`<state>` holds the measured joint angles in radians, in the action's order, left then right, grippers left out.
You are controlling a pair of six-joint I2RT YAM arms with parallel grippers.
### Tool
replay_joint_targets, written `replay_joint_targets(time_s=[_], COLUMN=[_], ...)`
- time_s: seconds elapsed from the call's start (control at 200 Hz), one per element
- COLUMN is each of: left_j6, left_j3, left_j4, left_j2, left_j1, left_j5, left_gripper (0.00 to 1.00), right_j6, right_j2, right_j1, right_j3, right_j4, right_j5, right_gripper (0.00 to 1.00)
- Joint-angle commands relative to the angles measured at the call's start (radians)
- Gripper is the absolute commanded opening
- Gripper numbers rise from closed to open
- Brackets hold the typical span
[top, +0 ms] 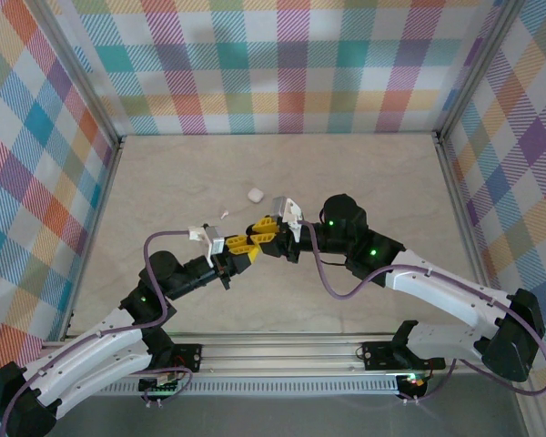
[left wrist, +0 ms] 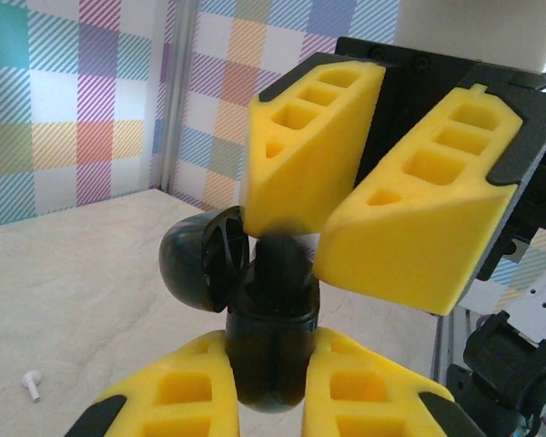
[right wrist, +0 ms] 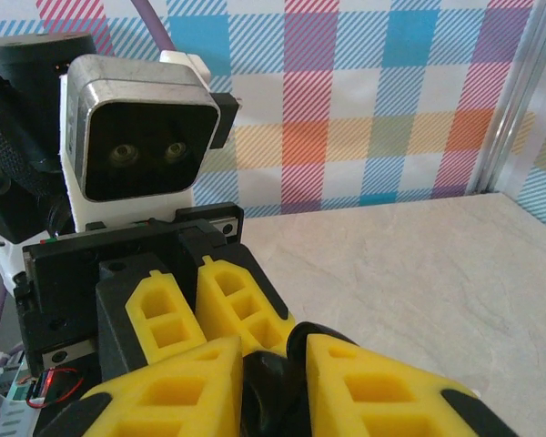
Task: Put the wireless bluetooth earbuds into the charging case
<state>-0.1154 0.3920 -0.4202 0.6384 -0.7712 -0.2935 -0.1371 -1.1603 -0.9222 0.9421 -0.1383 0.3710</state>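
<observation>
Over the middle of the table (top: 364, 182), the left gripper (top: 247, 243) is clamped on the black charging case (left wrist: 271, 360), whose lid (left wrist: 196, 269) is open. The right gripper (top: 264, 229) meets it from the right, jaws slightly apart at the case's mouth; I cannot tell whether they pinch anything. A white case (top: 254, 194) lies just beyond. A white earbud (left wrist: 32, 385) lies nearby on the table.

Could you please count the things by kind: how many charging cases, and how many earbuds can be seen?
Charging cases: 2 (black case in the left gripper, white case on the table)
Earbuds clearly seen: 1 (white earbud on the table)
Total: 3
</observation>
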Motion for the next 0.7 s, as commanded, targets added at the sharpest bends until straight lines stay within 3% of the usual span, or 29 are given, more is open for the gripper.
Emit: replay_joint_targets(time_s=[0.0,0.295,0.7], left_j6=[0.006,0.006,0.029], left_j3=[0.051,0.047,0.006], left_j4=[-0.063,-0.06,-0.066], left_j2=[-0.016,-0.017,-0.006], left_j1=[-0.017,-0.017,-0.017], left_j5=[-0.001,0.0,-0.003], left_gripper=[0.0,0.0,0.0], right_j6=[-0.008,0.003,0.145], right_j2=[0.011,0.015,-0.002], right_j1=[0.002,0.002,0.002], right_j3=[0.0,0.017,0.176], right_j4=[0.045,0.048,0.212], right_j5=[0.006,0.008,-0.007], right_gripper=[0.26,0.31,0.52])
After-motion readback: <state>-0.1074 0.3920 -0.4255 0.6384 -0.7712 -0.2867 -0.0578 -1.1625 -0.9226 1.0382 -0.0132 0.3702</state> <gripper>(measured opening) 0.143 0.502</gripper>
